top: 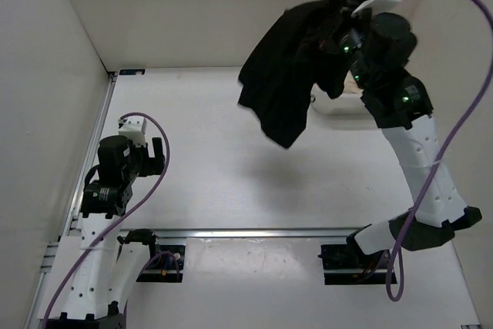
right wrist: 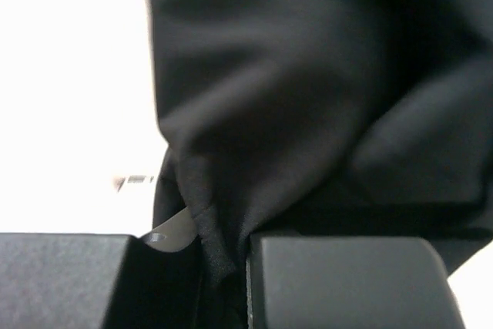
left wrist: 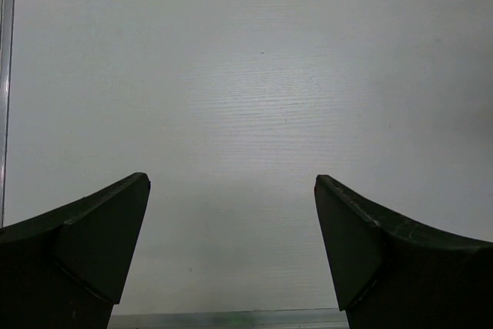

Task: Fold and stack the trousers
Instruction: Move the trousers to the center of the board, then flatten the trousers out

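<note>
Trousers (top: 289,75), black and matte, hang in the air from the right jaws, which are clenched on a pinch of cloth near the bundle's upper end; the right wrist view shows a fold of fabric drawn down into the narrow slot between the two fingers (right wrist: 347,279). From the right jaws the garment falls downward and toward the robot's left, so its long axis runs nearly vertical, slanting away from the right arm (top: 420,163). The cloth is bunched into one soft mass with deep folds; waistband and legs cannot be told apart, and the lowest tip appears clear of the bench (top: 216,190), judging by the separate shadow there. A pale basket (top: 339,109) shows partly behind the hanging cloth, just below the right jaws. The left jaws are released, spread wide over bare bench, well apart from the right jaws on the near left side. Judgement: the right arm alone controls the garment; laying it flat likely needs the left arm (top: 115,182) to reach the free lower end.
</note>
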`<control>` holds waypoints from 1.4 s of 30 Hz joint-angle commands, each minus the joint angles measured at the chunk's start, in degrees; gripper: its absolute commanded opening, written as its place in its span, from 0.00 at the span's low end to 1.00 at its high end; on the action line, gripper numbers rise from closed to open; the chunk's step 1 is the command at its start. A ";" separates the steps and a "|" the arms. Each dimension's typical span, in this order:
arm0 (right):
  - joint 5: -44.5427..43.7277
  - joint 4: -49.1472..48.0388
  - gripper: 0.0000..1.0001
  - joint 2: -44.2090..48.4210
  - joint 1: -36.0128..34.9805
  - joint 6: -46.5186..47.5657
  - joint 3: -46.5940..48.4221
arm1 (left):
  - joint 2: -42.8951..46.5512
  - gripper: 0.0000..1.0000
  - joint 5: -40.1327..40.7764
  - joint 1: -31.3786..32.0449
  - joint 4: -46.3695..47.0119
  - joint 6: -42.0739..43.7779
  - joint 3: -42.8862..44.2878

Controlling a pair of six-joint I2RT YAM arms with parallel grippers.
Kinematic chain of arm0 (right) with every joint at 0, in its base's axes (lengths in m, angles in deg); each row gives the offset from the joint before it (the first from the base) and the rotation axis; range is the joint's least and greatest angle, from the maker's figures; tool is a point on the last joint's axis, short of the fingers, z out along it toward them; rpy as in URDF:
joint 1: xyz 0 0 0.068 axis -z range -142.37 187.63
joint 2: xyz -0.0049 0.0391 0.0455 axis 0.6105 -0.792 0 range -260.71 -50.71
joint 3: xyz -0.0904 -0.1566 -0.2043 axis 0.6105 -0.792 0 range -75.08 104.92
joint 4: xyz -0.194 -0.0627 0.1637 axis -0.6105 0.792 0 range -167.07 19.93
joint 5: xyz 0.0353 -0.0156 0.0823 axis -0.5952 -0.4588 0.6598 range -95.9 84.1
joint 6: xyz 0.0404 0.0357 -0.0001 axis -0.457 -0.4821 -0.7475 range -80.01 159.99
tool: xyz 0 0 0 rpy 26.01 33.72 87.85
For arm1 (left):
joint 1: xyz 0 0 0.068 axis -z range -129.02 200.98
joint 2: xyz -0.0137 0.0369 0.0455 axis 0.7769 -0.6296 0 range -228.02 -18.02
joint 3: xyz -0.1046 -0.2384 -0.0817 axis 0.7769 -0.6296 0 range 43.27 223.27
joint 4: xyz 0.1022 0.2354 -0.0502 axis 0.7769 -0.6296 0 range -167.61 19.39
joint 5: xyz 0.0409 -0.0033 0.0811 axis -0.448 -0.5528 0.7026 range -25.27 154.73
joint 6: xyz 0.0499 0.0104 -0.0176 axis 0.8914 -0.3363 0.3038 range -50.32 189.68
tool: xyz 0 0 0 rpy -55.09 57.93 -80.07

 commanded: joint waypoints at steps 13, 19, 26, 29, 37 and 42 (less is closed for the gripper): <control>7.68 29.68 0.89 -25.98 -6.76 -19.19 -0.47 | -25.24 0.99 -15.52 0.43 -19.86 -0.01 19.41; 8.27 15.62 0.89 -10.23 -1.23 -22.87 -32.82 | -36.60 0.88 -14.99 12.99 -22.61 -0.01 23.82; 21.45 8.68 0.89 -11.96 1.33 -19.63 -40.08 | -42.86 0.88 -8.85 22.33 -15.95 -0.01 15.75; 25.76 8.15 0.90 -15.03 0.01 -19.63 -40.60 | -40.68 0.89 -4.27 22.33 -12.16 -0.01 5.83; 35.78 9.37 0.85 -24.09 -2.10 -18.14 -43.94 | -38.47 0.80 -3.67 22.85 -5.40 -0.01 -7.80; 39.13 9.99 0.43 -25.32 -1.58 -16.20 -44.56 | -38.47 0.27 -0.75 22.25 -1.35 -0.01 -11.68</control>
